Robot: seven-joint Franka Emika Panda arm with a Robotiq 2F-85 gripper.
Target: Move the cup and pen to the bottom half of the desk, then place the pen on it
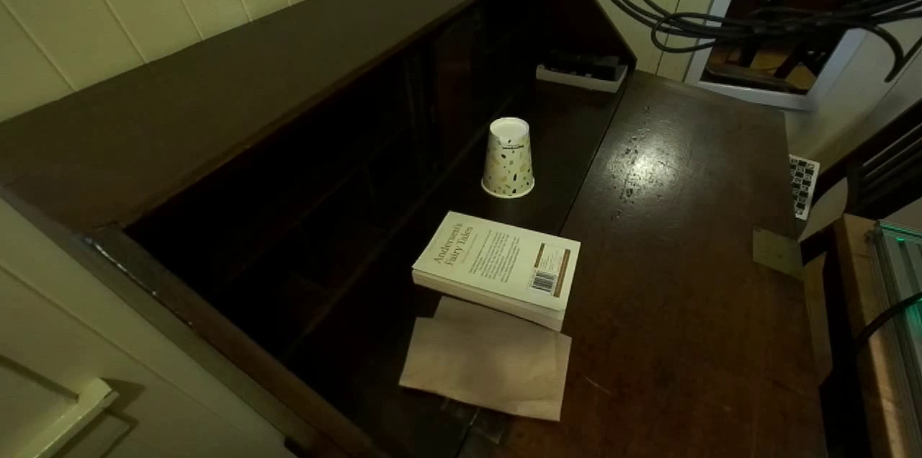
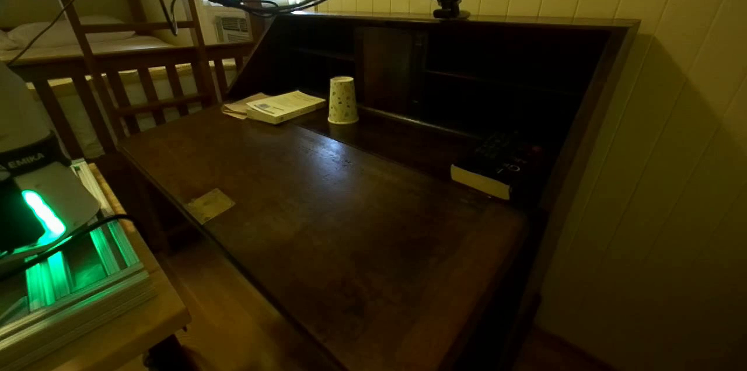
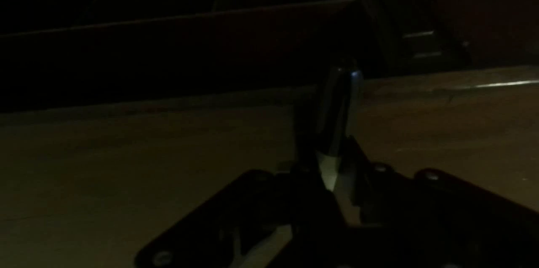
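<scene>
Black cap, whitish barrel: the slender cylindrical pen [image 3: 335,122] sits higher than, and behind, the small white tapered cup [image 1: 508,159] with scattered dark dots, at a raised dark-wood ledge [image 1: 252,83]. Whether it touches the wood I cannot tell. My black two-fingered gripper [image 3: 330,171] has the pen pinched, one finger each side of the barrel, cap jutting out beyond them in the wrist view.

The cup stands upside down on the flat lower part of the glossy dark-brown wooden desk [image 2: 350,231]. I judge its share of the job done; bringing the pen down and placing it remain.

Risks, my estimate:
1. If I travel toward the cup without lifting first, the cap may drag on the ledge, twisting the pen in the fingers or loosening the cap.
2. The wrist view is dim, so I could misjudge height over the cup and knock it; it is probably light and would tip easily.
3. The cup's upturned base is narrow. A round barrel set off-centre, or let go unevenly, would likely roll off.
4. The thick white paperback book [image 1: 497,267] lies near the cup, not touching; a low sweep from that side could shove it in. The thick black-covered book [image 2: 496,164], well apart on the cup's opposite side, worries me less.
</scene>
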